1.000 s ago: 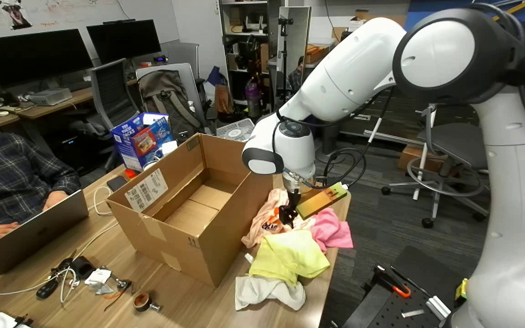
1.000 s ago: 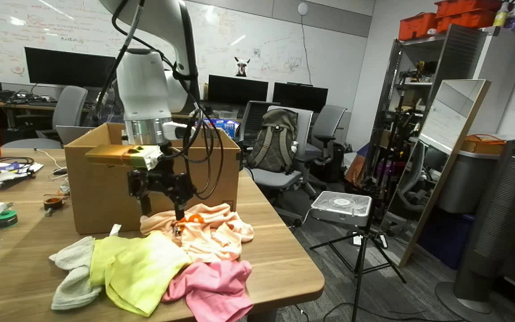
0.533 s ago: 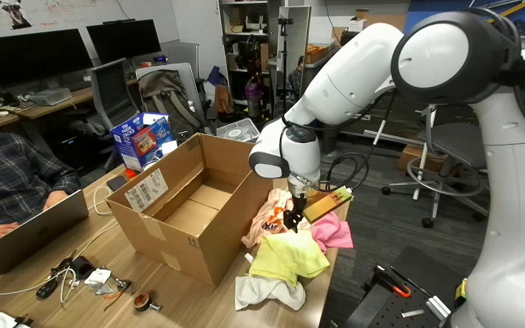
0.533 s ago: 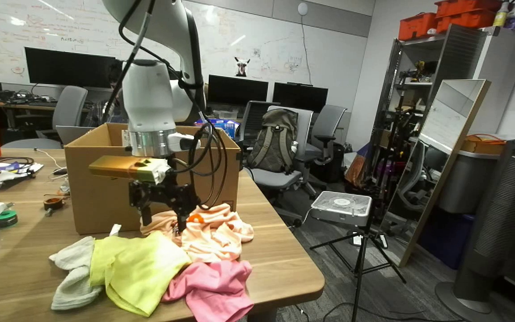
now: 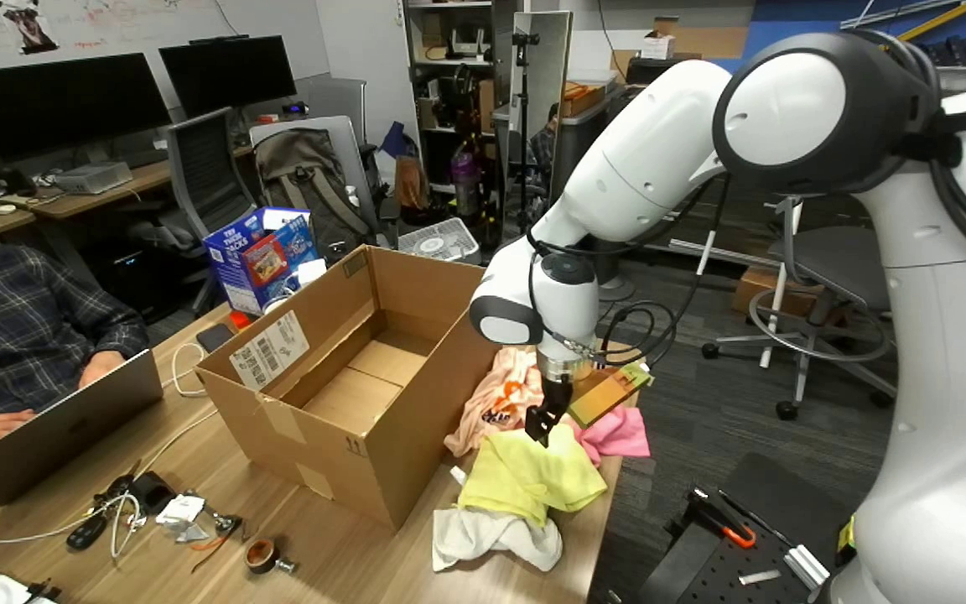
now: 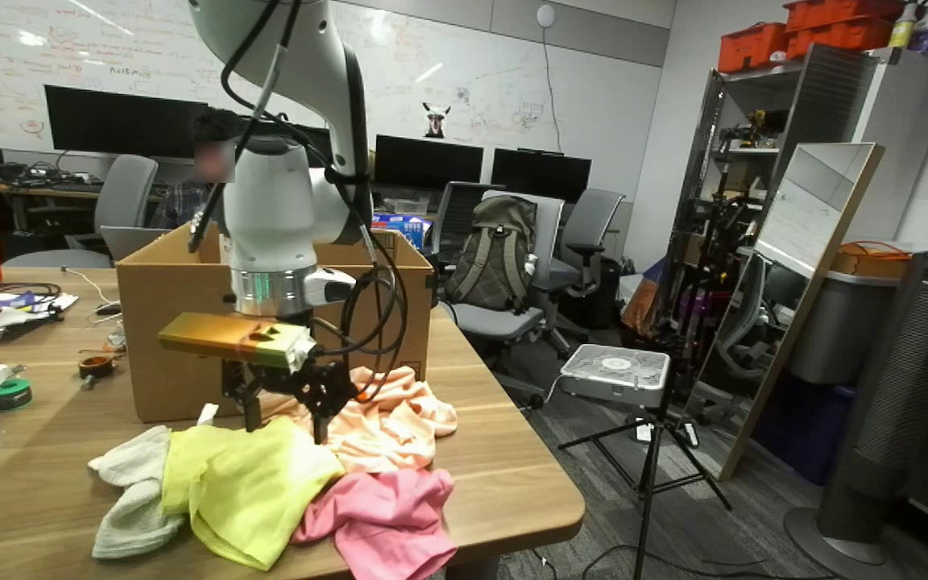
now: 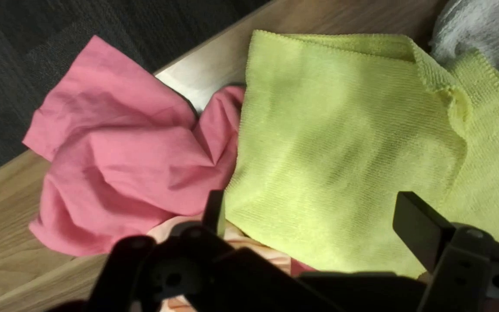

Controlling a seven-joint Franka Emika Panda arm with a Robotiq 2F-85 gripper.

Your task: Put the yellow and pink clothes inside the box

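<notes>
The yellow cloth lies crumpled on the table beside the cardboard box; it also shows in an exterior view and the wrist view. The pink cloth hangs partly over the table edge and touches the yellow cloth; the wrist view shows it too. The box stands open at the top with its bare floor visible. My gripper is open and empty, pointing down just above the yellow cloth's edge near the peach cloth. Its fingertips show in an exterior view; contact with the cloth cannot be told.
A peach cloth lies between the box and the pink cloth. A whitish cloth lies beside the yellow one. A person with a laptop sits at the far side. Small items and a tape roll lie near the box.
My gripper has moved down over the yellow cloth's edge. It stays open. The cloths and box have not moved.
</notes>
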